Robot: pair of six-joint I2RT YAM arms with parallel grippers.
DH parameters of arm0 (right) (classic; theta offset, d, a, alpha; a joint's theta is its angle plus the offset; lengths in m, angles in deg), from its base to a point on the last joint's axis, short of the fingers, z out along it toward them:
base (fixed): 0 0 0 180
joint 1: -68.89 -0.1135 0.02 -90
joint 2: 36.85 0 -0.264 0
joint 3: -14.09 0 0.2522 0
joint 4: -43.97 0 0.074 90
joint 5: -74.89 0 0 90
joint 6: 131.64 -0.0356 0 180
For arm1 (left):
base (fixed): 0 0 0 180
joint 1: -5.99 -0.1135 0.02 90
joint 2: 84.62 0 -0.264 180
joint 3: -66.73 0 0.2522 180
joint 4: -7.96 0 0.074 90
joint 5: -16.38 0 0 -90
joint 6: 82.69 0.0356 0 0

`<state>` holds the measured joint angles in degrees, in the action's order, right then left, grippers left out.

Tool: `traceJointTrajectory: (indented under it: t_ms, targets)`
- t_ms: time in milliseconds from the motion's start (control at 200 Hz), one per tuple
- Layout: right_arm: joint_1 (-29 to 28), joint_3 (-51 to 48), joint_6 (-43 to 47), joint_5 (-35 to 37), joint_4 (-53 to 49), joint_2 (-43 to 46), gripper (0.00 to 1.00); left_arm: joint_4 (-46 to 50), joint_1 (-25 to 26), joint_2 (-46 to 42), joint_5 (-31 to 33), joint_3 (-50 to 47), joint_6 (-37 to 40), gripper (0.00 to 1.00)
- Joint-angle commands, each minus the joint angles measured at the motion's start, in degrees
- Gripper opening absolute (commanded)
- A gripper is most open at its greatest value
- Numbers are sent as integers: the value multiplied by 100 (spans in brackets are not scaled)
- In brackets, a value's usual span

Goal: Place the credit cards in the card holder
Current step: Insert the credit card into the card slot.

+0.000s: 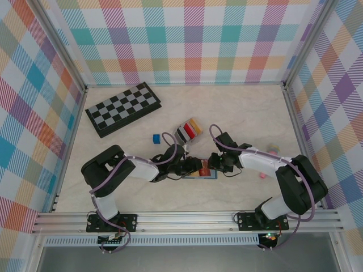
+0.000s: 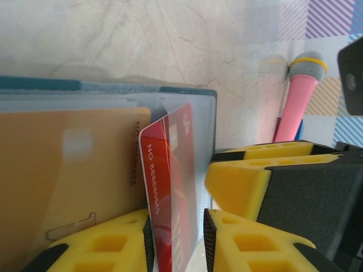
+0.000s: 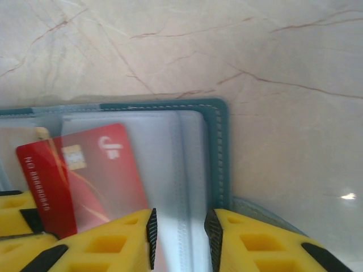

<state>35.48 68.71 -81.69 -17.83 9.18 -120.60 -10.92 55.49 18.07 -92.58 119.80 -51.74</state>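
While clear sleeve (image 3: 170, 158) veils red card (image 3: 85, 175), left gripper (image 2: 177, 243) parted, right gripper (image 3: 178, 238), grip unclear.

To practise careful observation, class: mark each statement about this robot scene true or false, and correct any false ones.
1. Both grippers are at the wallet. True: the left gripper and right gripper meet there.
2. The card there is black. False: it is a red card.
3. The blue cube sits on the chessboard. False: it lies on the table beside it.
4. The slotted rack holds upright cards. True.
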Motion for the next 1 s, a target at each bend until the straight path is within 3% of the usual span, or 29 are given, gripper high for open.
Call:
traceJointTrajectory:
  t_ms: [0, 545, 740, 995]
  targets:
    - [19, 18, -38, 225, -398, 166, 32, 851, 78, -125, 223, 14, 275, 29]
    - [35, 4, 6, 157, -146, -264, 23, 2134, 80, -226, 582, 569, 833, 22]
    - [58, 3, 14, 140, -94, -290, 22, 2439, 78, -99, 446, 891, 1192, 33]
    - [106, -60, -20, 115, -45, -283, 22, 2618, 78, 175, 394, 1296, 1427, 36]
